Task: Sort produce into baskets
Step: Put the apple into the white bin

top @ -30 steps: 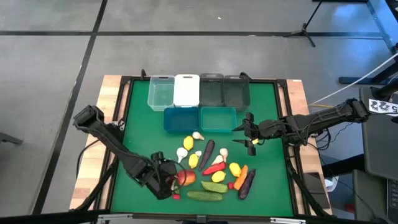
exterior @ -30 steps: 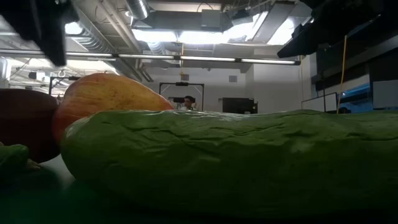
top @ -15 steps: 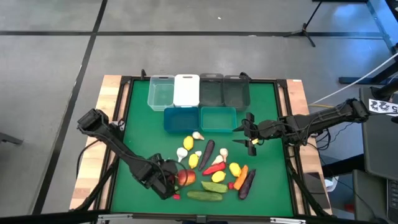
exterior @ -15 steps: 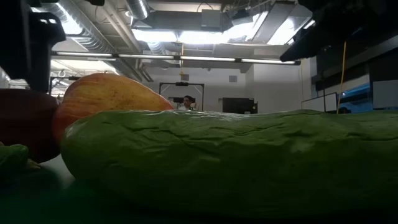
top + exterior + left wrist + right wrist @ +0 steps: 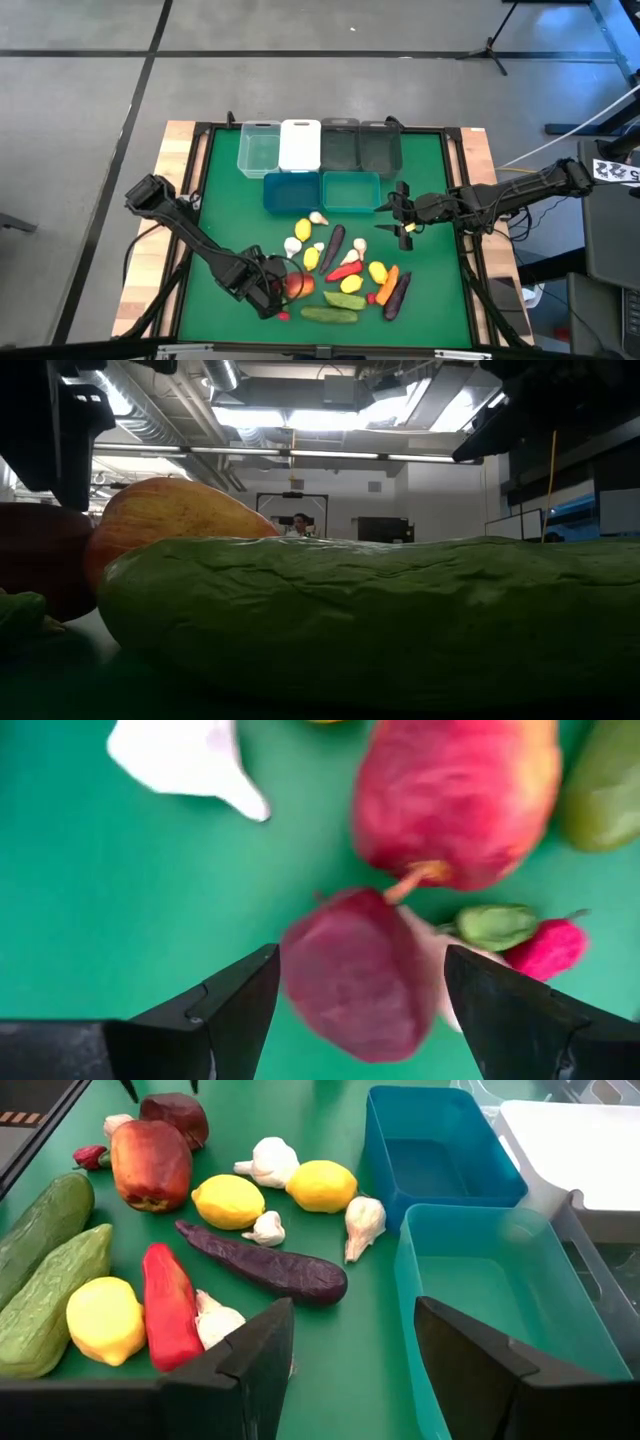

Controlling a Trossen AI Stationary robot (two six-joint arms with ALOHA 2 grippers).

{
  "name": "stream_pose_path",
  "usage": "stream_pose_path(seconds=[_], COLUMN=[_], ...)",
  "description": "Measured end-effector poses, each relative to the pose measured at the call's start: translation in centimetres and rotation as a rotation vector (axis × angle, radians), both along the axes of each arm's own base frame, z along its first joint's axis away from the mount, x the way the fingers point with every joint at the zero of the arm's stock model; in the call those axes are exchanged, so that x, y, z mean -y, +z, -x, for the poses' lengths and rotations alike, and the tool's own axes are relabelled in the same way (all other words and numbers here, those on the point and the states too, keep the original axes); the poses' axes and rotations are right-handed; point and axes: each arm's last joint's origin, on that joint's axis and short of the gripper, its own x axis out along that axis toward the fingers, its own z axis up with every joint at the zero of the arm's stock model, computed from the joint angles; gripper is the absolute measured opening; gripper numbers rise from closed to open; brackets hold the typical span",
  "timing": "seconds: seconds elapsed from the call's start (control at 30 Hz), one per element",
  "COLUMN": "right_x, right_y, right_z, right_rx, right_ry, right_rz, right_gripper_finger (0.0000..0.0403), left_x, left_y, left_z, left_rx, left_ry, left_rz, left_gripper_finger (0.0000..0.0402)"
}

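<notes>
Produce (image 5: 340, 268) heaped at near table edge, baskets (image 5: 322, 160) empty. Left gripper (image 5: 358, 995) spread wide, empty, straddling dark red fruit (image 5: 355, 975); touching peach (image 5: 455, 795) risks nudging. Right gripper (image 5: 398, 213) open, empty, beside teal basket (image 5: 351, 191).

Green worktop (image 5: 225, 200) with wooden edges, six bins at its far side: clear bin (image 5: 259, 149), white bin (image 5: 300, 143), two smoky grey bins (image 5: 360, 146), blue bin (image 5: 291, 191), teal bin (image 5: 350, 190), produce pile (image 5: 340, 270) loose on the near half
</notes>
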Motion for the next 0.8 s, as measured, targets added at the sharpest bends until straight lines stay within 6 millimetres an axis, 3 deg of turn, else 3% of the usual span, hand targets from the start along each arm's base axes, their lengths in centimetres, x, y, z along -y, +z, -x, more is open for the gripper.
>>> stream_pose_path(seconds=[0.57, 0.8], right_x=[0.0, 0.0], right_y=[-0.1, -0.1], right_z=[0.1, 0.1], right_rx=[-0.015, -0.017], right_ry=[0.005, 0.009], right_rz=[0.0, -0.015], right_gripper_finger=[0.0209, 0.0209], left_x=[0.0, -0.3], left_y=[0.0, -1.8], left_z=[-0.1, 0.5], left_rx=[-0.007, -0.021], left_ry=[0.066, 0.118], left_rz=[0.049, 0.076], left_gripper_finger=[0.0277, 0.0277])
